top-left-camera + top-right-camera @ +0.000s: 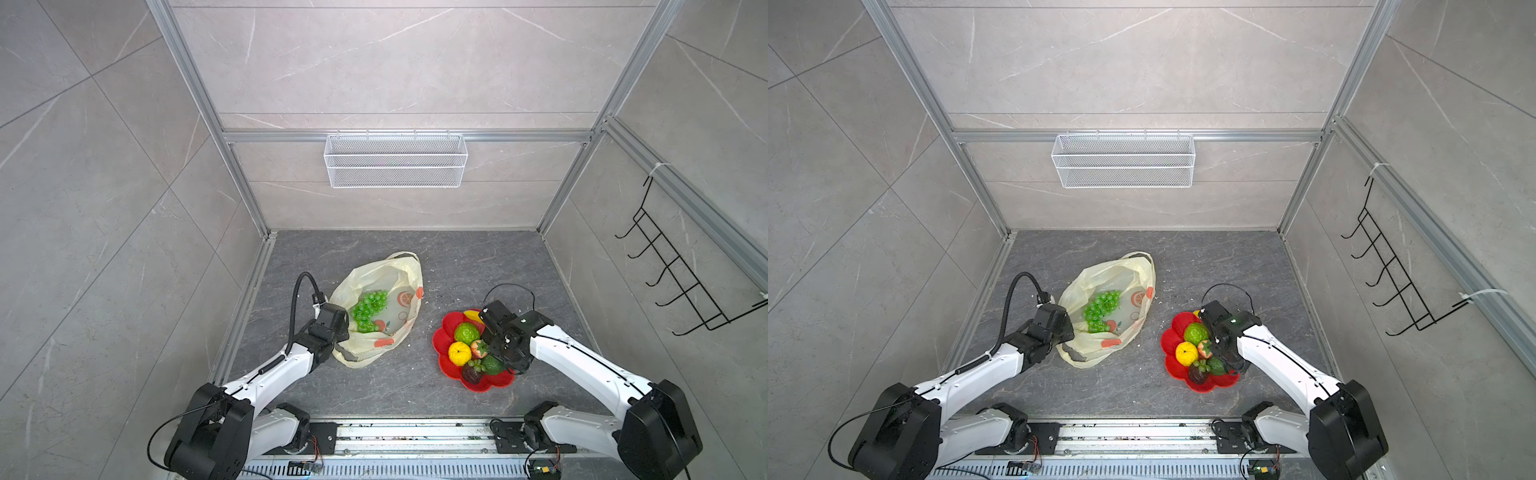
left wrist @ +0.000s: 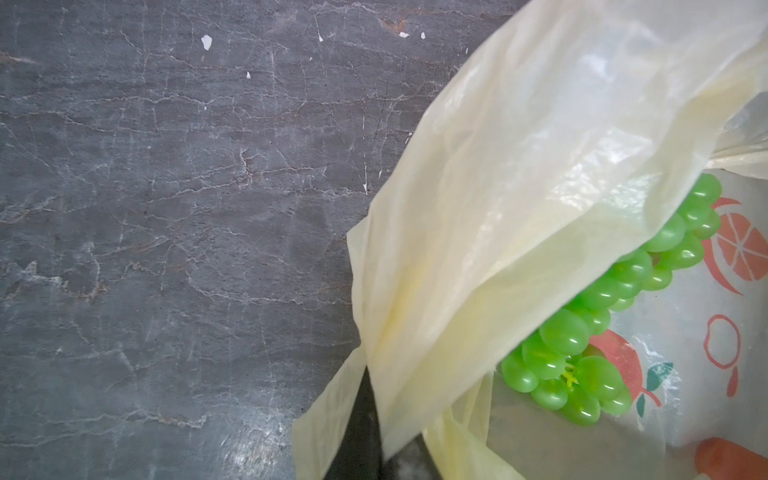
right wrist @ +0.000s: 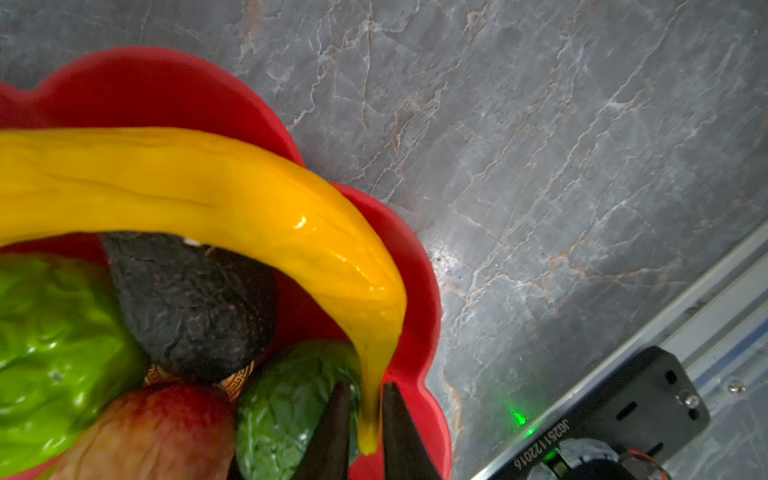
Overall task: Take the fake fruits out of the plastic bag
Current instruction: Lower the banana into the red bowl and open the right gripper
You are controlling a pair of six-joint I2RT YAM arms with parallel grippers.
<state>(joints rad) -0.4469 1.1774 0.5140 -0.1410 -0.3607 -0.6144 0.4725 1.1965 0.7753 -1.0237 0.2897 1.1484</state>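
Right gripper [image 3: 366, 388]: jaws slightly parted, straddling the stem tip of the yellow banana [image 3: 208, 195], with a sliver of gap on one side. The banana arcs over the red plate [image 3: 158, 91].

Left gripper [image 2: 386, 415]: closed, pinching the film of the plastic bag [image 1: 376, 272]. The bag lies apart from the plate, to its left in both top views. The green grape bunch [image 2: 602, 291] sits inside the bag.
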